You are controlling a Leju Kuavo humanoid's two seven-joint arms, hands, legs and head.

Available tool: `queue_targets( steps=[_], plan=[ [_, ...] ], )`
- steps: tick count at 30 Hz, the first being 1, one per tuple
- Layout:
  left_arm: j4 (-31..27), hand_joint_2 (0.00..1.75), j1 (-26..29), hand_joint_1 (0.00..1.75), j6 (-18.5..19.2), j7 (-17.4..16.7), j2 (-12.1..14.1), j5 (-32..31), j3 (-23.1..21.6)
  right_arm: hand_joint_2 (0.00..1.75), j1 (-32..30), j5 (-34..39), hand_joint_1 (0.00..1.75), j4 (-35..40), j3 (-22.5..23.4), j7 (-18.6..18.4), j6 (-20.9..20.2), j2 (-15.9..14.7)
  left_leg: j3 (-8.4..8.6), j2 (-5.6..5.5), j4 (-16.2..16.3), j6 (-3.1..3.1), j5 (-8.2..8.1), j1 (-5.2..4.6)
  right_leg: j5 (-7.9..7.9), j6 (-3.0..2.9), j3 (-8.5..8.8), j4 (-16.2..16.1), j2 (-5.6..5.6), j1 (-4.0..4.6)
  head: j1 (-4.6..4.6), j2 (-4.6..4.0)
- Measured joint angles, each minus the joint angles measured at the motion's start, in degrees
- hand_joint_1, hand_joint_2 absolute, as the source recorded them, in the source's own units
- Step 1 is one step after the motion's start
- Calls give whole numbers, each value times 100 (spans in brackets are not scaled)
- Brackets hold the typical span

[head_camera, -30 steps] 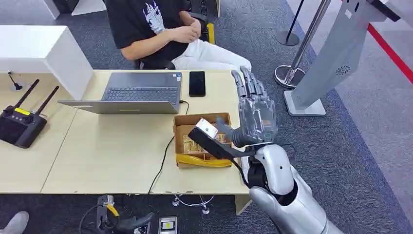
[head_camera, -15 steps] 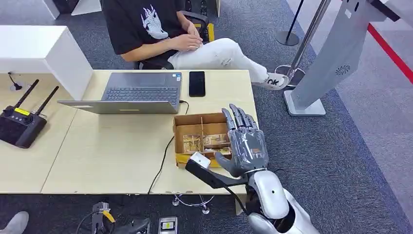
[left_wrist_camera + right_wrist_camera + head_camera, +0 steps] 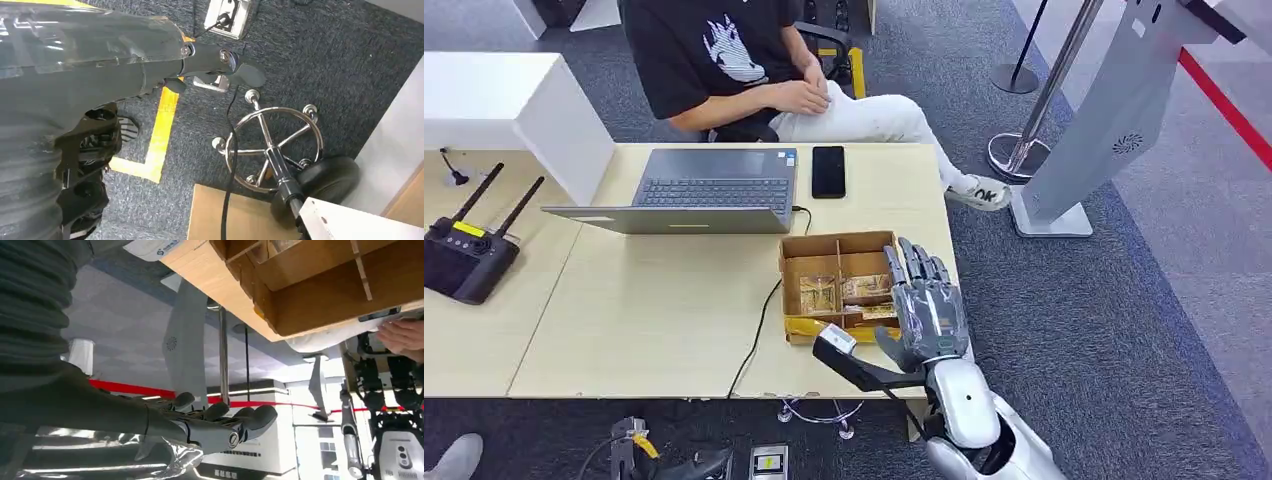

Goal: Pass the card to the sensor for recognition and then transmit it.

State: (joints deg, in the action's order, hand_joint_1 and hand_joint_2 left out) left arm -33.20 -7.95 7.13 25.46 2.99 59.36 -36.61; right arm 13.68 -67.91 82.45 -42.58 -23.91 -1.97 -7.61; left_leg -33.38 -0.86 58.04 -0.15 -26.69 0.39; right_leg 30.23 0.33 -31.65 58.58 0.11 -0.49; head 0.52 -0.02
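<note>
Over the table's front edge, the right hand (image 3: 927, 312) hovers with fingers spread, holding nothing, just beside the divided cardboard box (image 3: 836, 285) of cards. Beyond it lie a phone (image 3: 828, 171) and laptop (image 3: 706, 190); the left hand is open, though I cannot tell whether it is moving.

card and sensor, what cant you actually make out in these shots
- Card: the head view shows small items in the cardboard box, too small to tell whether one is a card.
- Sensor: none can be picked out; the grey kiosk is cut off by the picture's top edge.
- Right hand: seen from its back in the head view, so its palm is hidden.
- Left hand: the nearest finger hides most of the others in the left wrist view.
</note>
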Motion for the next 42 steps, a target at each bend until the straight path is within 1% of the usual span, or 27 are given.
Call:
queue_targets(
  steps=[3, 7, 11, 22, 42],
  plan=[
    [-5, 175, 0, 0, 7, -9, 0, -7, 4, 175, 2, -108, 0, -180, 0, 2, 46, 18, 0, 0, 0, 0, 0, 0, 0, 0, 0, 0, 0, 0, 0, 0],
    [-18, 175, 2, 0, 39, -13, 0, -15, 13, 175, 3, -361, 0, -530, 0, 13, 241, 70, 0, 0, 0, 0, 0, 0, 0, 0, 1, 0, 0, 0, 2, 0],
    [-18, 175, 4, 0, 74, -13, 0, -15, 44, 175, 23, -566, 0, -876, 9, 20, 520, 149, 0, 0, 0, 0, 0, 0, 0, 0, 1, 0, 0, 0, 2, 0],
    [-18, 175, 19, 0, 79, -13, 0, 11, 109, 175, 130, -979, 0, -1435, 33, 57, 859, 346, 0, 0, 0, 0, 0, 0, 0, 0, 0, 0, 0, 0, 0, 0],
    [-18, 175, 28, 0, 98, -7, 0, 42, 142, 175, 387, -999, 0, -2149, 33, 223, 894, 700, 0, 0, 0, 0, 1, 0, 0, 0, 1, 1, 0, 1, 0, 0]
  ],
)
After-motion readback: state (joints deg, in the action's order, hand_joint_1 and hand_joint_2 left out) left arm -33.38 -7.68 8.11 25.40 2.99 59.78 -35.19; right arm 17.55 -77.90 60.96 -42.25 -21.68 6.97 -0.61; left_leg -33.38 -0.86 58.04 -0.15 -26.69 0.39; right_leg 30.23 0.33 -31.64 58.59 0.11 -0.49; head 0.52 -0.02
